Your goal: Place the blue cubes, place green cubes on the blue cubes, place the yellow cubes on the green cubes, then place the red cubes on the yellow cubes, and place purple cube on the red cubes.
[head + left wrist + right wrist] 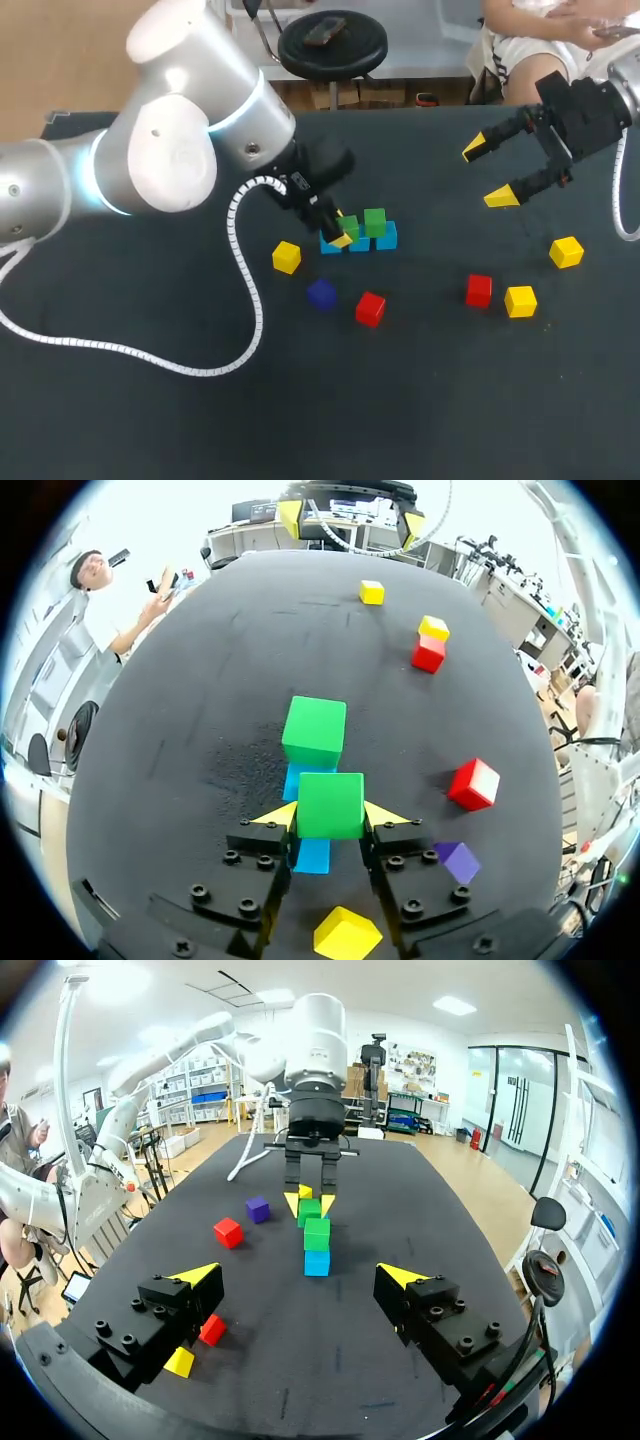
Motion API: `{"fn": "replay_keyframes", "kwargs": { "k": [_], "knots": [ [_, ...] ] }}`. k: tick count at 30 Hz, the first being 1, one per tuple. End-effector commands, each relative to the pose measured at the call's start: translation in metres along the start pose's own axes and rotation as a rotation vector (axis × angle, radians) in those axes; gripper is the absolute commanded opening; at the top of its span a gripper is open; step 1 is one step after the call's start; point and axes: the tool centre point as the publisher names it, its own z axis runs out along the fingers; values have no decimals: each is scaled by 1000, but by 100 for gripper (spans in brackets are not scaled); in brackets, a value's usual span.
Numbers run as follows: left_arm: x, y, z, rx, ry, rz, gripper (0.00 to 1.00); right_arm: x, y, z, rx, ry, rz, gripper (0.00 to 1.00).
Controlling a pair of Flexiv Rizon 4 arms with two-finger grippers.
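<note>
Your left gripper (331,814) is pinching a green cube (330,802). Both yellow fingertips (273,816) are pressing its two sides, spread just as wide as the cube. The cube is sitting over the row of blue cubes (360,242), and you can't tell if it's touching the blue underneath. A second green cube (314,732) is resting on the blue row just ahead of the fingers, beside the held one.

Your right gripper (487,173) is hanging with its fingers spread wide, gripping nothing, well apart from the stack.

Loose on the table (150,420): a yellow cube (286,257), the purple cube (321,294) and a red cube (370,308) are lying near the stack. A second red cube (478,291) is lying just beside a second yellow cube (520,301). A third yellow cube (566,252) is lying near those two, on the right gripper's side.
</note>
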Motion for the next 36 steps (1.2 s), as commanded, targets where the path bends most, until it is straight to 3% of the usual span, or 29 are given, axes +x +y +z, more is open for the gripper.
{"fn": "replay_keyframes", "kwargs": {
  "k": [1,16,36],
  "knots": [
    [-2,3,-4,-4,1,10,0,0,0,0,1,-1,-1,100],
    [9,9,-3,-11,5,-11,0,0,0,0,1,-1,-1,100],
    [3,13,-3,-14,-12,9,0,0,0,0,1,-1,-1,100]
  ]
}}
